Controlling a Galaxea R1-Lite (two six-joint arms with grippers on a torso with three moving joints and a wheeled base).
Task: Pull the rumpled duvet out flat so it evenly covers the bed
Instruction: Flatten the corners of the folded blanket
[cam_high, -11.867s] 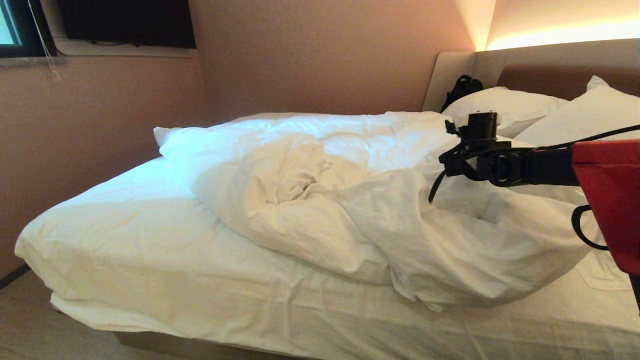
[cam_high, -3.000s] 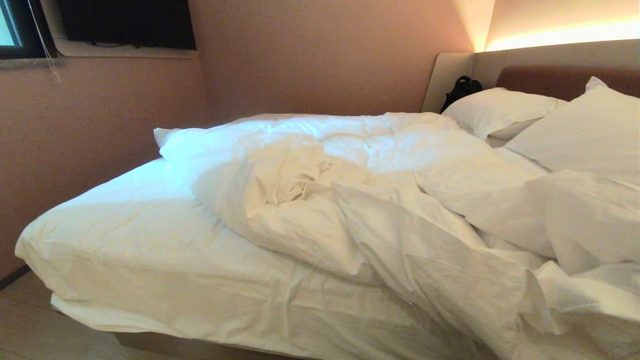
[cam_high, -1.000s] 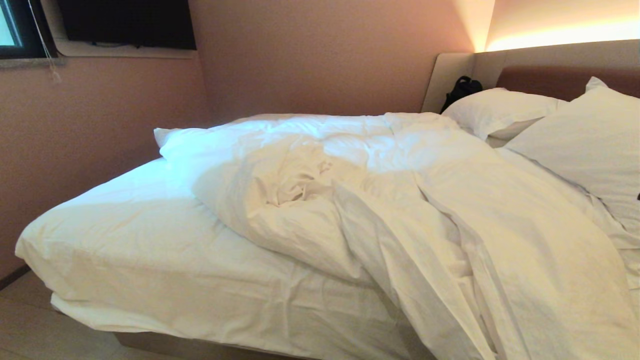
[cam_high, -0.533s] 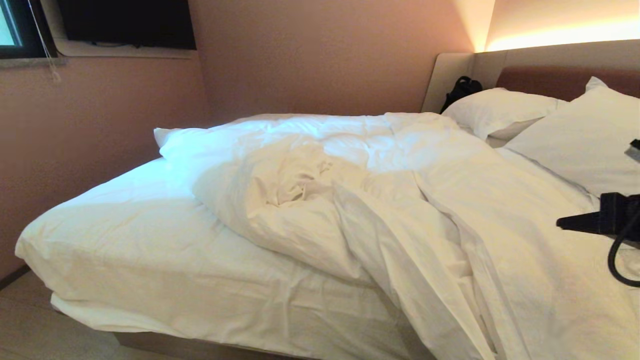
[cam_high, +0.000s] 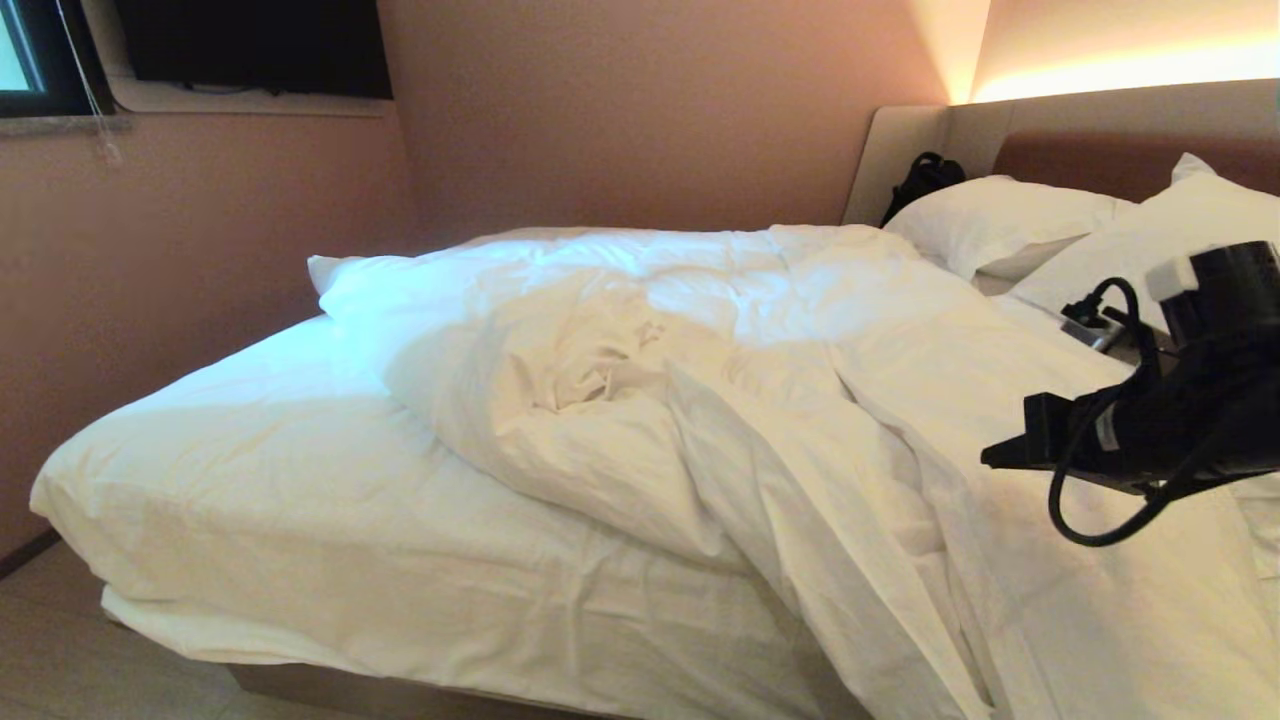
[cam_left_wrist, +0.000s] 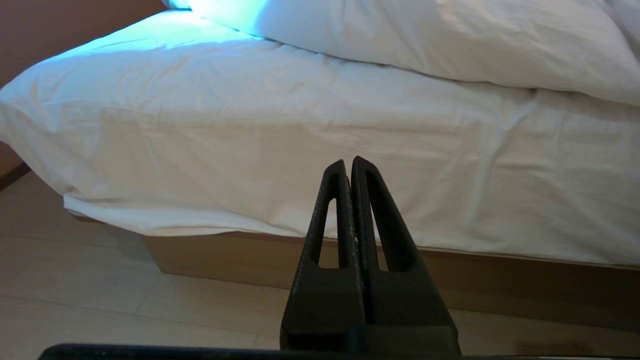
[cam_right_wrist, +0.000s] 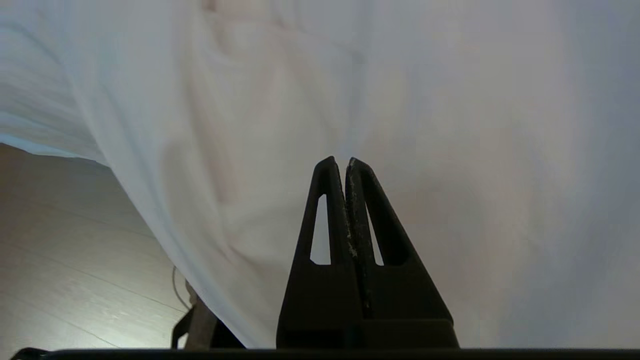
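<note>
While duvet (cam_high: 700, 400) lies bunched on bed (cam_high: 250, 480), right hand (cam_right_wrist: 340, 165) hovers at 3 o'clock, fingers together, empty; left hand (cam_left_wrist: 348, 165) likewise together.

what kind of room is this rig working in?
Most likely a hotel-style bedroom. A low bed with a rumpled white duvet, two white pillows against a padded headboard with a glowing light strip above it, and a dark wall-mounted screen beside a window.
</note>
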